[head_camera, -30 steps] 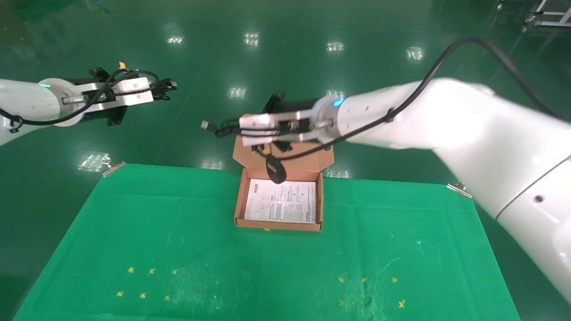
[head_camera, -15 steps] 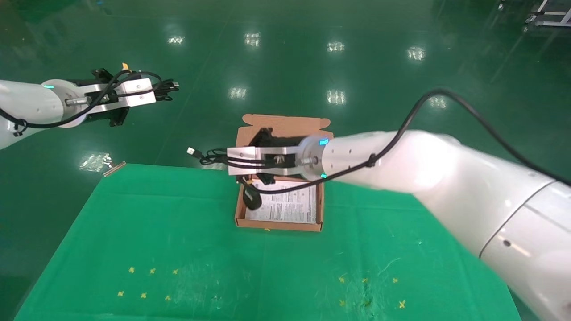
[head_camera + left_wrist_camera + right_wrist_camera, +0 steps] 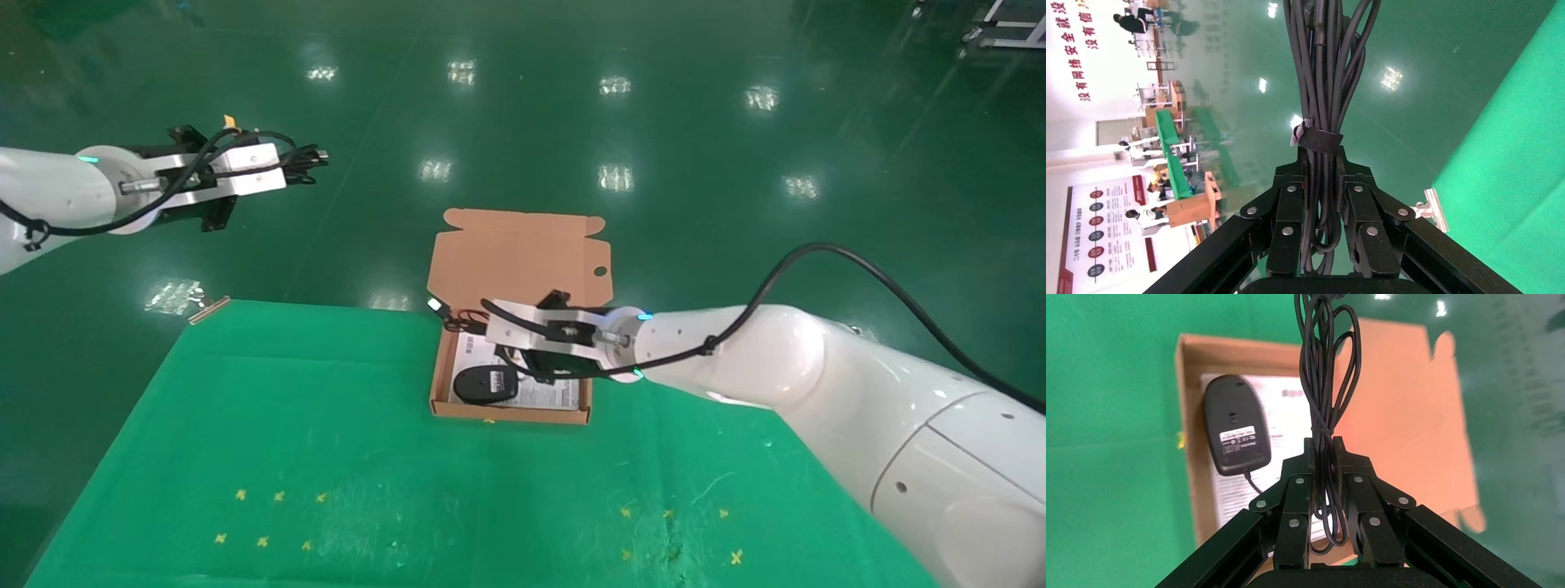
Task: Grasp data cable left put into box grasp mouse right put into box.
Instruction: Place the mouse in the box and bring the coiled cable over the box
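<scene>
Half done: mouse (image 3: 485, 384) lies in box (image 3: 511, 413), right tool (image 3: 498, 328) pinching its cord (image 3: 1324, 386); left tool (image 3: 270, 167), far left, pinches data cable (image 3: 1324, 73), undelivered.

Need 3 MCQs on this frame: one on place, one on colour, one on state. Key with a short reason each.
1. Where does the mouse lie?
A. inside the box, on the printed sheet
B. on the green cloth
C. on the floor

2. What colour is the box's open flap lid?
A. white
B. salmon-pink
C. blue

3. What is the left end effector doing?
A. open above the box
B. resting open on the cloth
C. shut on the data cable, held up off to the left, away from the box

Key: 1 A, the mouse lies underside up in the box, its cord bundle clamped in the right end effector. 2 B, head view shows it. 3 C, its fingers pinch the strapped bundle.
</scene>
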Robot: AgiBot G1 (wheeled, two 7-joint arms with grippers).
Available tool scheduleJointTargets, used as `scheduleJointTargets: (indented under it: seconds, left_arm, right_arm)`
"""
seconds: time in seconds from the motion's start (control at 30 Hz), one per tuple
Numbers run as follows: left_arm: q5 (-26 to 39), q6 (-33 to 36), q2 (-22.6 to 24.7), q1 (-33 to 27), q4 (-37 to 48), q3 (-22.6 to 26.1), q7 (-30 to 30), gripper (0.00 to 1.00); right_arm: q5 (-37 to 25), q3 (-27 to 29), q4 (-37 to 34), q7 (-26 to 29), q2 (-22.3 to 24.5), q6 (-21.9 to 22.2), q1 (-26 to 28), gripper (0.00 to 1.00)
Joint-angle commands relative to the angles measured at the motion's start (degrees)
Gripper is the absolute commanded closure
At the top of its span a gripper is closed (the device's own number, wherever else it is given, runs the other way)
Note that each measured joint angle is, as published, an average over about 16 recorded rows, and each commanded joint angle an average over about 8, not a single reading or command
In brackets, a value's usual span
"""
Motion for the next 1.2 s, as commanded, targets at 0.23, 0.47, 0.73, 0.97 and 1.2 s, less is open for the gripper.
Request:
scheduleJointTargets:
  seconds: [0.23,0.47,0.73,0.97,1.2]
  left_arm:
    - [0.1,0.0,0.0,0.0,-0.1,0.0,0.0,1.00]
    - [-0.4,-0.2,1.0,0.8,-0.2,0.3,0.3,1.00]
    - [-4.7,-6.8,4.7,5.4,1.3,1.0,3.4,1.00]
    - [-11.3,-13.7,9.3,9.4,5.7,2.5,9.8,1.00]
    - [-19.2,-18.5,14.0,11.6,10.9,4.1,17.4,1.00]
  right_arm:
    - [1.2,-1.0,-1.0,1.1,0.1,-0.2,-0.7,0.00]
    - [1.3,-1.0,0.9,1.3,1.5,0.0,-0.7,0.00]
    - [0.4,-1.3,3.8,2.3,4.4,0.7,1.0,0.00]
    - [-1.9,-2.5,8.2,4.5,10.3,0.8,3.4,0.00]
    - [-5.8,-4.7,15.1,9.4,17.1,0.6,6.2,0.00]
